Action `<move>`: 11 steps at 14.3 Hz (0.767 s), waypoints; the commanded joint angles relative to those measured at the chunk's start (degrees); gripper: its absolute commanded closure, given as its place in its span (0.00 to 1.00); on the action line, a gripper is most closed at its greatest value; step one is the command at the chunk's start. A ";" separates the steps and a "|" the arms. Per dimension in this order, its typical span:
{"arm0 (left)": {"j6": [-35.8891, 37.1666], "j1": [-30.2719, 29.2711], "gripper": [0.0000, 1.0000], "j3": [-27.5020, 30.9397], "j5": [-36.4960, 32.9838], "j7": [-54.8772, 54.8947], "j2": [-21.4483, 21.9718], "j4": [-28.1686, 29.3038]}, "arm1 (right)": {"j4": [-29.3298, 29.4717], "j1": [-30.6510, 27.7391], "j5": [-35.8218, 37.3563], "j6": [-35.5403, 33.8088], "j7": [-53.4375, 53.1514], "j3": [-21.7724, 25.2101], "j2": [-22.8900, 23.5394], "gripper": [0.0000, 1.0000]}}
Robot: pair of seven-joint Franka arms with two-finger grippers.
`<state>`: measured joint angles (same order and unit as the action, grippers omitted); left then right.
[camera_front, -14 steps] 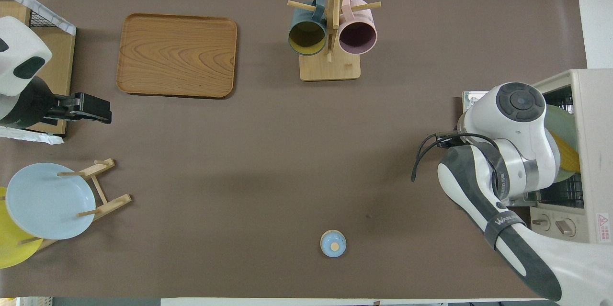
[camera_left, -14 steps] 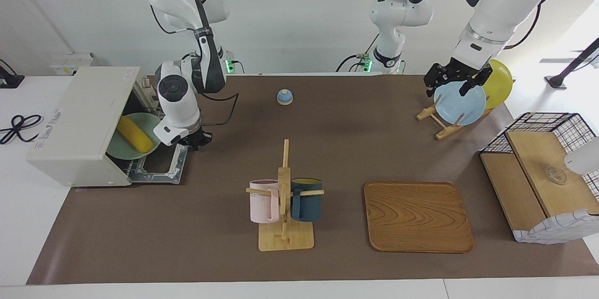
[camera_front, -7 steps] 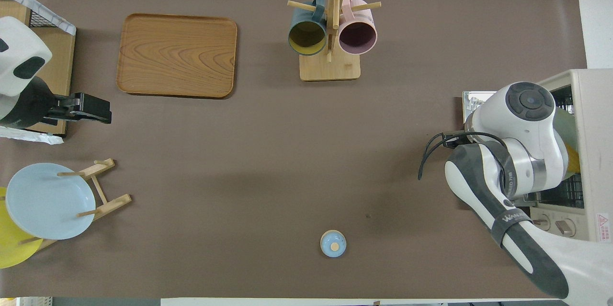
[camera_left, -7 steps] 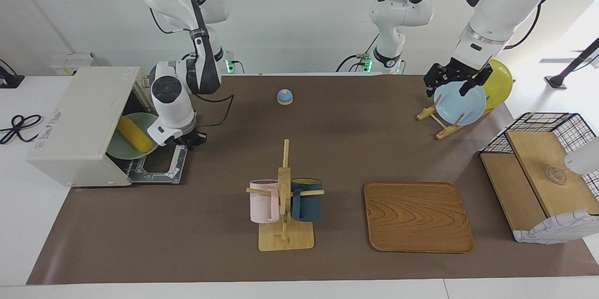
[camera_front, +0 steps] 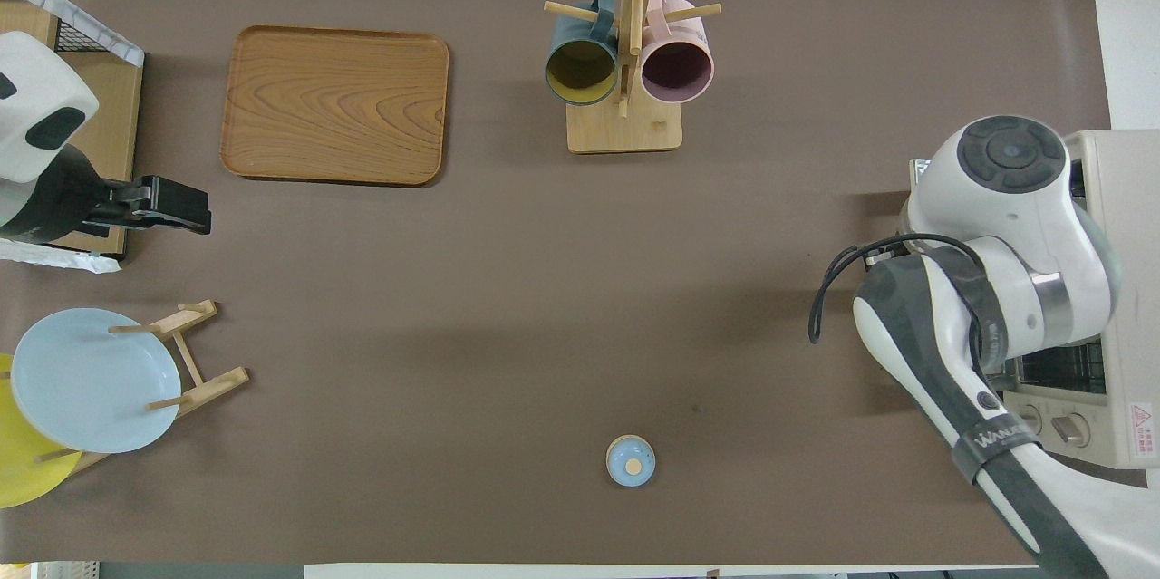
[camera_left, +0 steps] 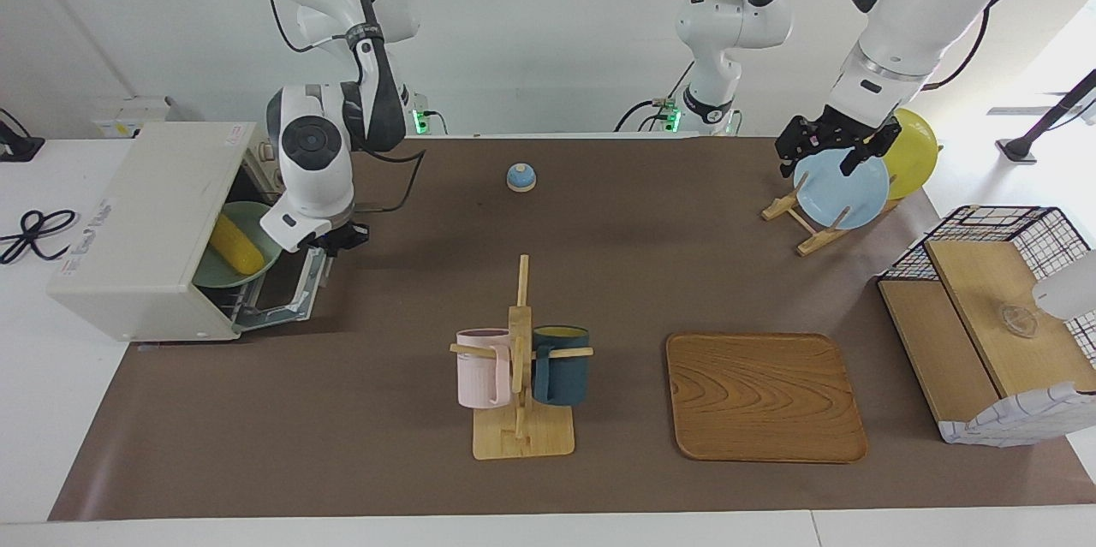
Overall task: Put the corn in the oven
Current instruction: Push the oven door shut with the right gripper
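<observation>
A brown mat covers the worktop (camera_left: 411, 478). Directly on it: a boxy cream-white toaster oven (camera_left: 141, 226) at left of the facing view, a wooden mug stand (camera_left: 522, 431) at centre, a wooden tray (camera_left: 762, 397), a small blue bell (camera_left: 521, 177), a wooden plate rack (camera_left: 792, 217), and a wire basket (camera_left: 997, 320) at right.

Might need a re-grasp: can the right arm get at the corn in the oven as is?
Probably not. The corn lies inside the oven, and the door stands half raised across the opening, with the right claw shut at its upper edge. Dropping the door would likely free the way.
</observation>
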<state>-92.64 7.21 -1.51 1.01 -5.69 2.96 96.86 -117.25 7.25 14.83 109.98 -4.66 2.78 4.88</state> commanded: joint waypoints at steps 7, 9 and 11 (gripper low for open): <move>0.62 0.09 0.00 0.28 0.13 0.07 0.29 -0.44 | 9.84 -8.48 7.94 -10.31 14.59 1.53 -2.93 1.00; 0.53 0.09 0.00 0.28 0.13 0.07 0.29 -0.44 | 11.06 -8.57 5.67 -11.53 14.68 1.35 -5.65 1.00; 0.70 0.09 0.00 0.28 0.13 0.15 0.29 -0.44 | 15.44 -8.48 0.41 -14.86 14.59 1.44 -6.46 0.83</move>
<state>-92.64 7.21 -1.51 1.01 -5.69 2.96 96.86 -105.63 -0.99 19.01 98.96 9.46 4.38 0.48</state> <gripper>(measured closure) 0.000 0.934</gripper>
